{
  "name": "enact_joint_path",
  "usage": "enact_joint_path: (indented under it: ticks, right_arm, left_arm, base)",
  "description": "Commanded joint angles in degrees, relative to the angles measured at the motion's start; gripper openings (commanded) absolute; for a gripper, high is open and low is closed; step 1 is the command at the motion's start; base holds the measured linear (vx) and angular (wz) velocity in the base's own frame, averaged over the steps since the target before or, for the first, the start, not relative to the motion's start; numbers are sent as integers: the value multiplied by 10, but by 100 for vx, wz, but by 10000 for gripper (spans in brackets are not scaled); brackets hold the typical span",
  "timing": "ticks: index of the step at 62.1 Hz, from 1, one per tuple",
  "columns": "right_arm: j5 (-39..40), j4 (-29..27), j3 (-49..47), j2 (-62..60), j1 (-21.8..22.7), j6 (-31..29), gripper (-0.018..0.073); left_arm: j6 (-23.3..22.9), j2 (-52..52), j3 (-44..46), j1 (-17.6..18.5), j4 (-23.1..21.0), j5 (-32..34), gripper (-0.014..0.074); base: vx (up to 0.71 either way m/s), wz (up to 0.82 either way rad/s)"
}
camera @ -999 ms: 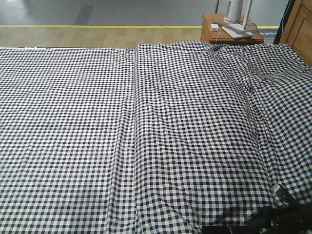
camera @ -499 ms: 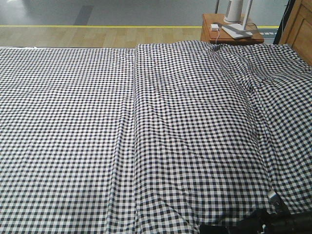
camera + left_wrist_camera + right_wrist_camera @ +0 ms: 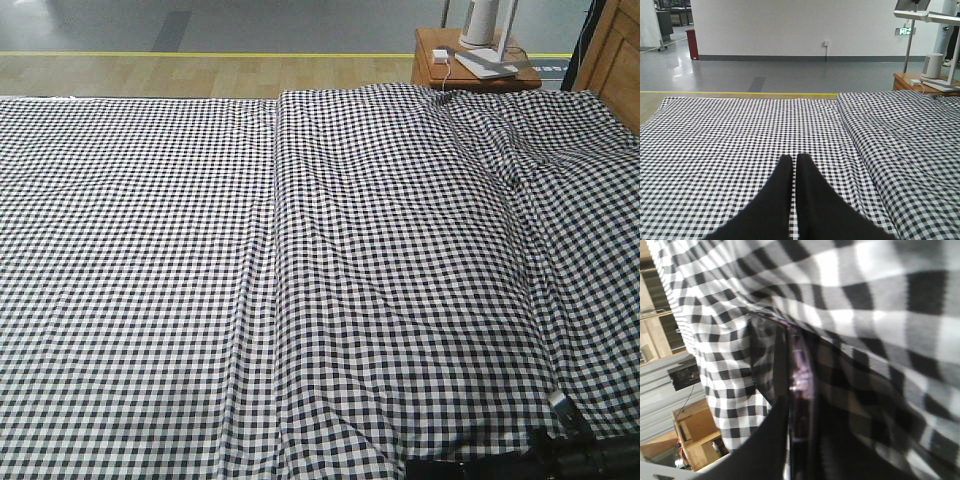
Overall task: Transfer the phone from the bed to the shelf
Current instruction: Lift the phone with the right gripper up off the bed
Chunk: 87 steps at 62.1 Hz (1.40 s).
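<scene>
**Phone held edge-on, close above the checked sheet**

The right wrist view is very close and partly blurred. In it the phone (image 3: 799,377) shows only as a thin glossy strip with a pinkish glint, and its full outline cannot be made out. The black fingers (image 3: 762,450) of the right gripper (image 3: 796,407) lie against both sides of the phone, so the gripper looks clamped on it, just over the black-and-white sheet of the bed (image 3: 150,250). Far behind, at the lower left of this view, part of the wooden shelf (image 3: 695,432) is visible, cut off by the frame.

In the front view the right arm (image 3: 600,458) is only a dark shape at the bottom right edge, and the phone cannot be told apart from it there.

The left gripper (image 3: 794,159) hangs over the bed with its two black fingers pressed together, holding nothing. Beyond the bed stands a small nightstand (image 3: 440,72) with a white cylinder (image 3: 933,65) on it, whose top is cut off in the front view.
</scene>
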State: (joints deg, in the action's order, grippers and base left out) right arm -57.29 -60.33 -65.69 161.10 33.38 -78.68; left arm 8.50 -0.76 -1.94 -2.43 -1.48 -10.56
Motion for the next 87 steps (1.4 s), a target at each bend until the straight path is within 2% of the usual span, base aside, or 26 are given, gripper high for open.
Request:
enact_joint_path:
  ticks: [1, 19, 50, 66, 87]
  right_arm:
    - [-70, -5, 1, -26, 2, -12, -12]
    - [-166, -12, 1, -53, 2, -38, -8]
    - [-165, -20, 2, -251, 0, 23, -5]
    - [-165, -25, 2, -376, -37, 25, -3]
    - [-165, -30, 2, -536, -94, 75, -3]
  left_arm:
    - [-3, -8, 12, 2, -5, 41, 1]
    - [-3, -8, 12, 2, -5, 41, 1]
    - [-3, -8, 12, 2, -5, 41, 1]
    - [-3, -8, 12, 2, -5, 41, 1]
    - [-3, -8, 12, 2, -5, 41, 1]
  base:
    - [0, 0]
    - [0, 0]
    - [0, 0]
    - [0, 0]
    - [0, 0]
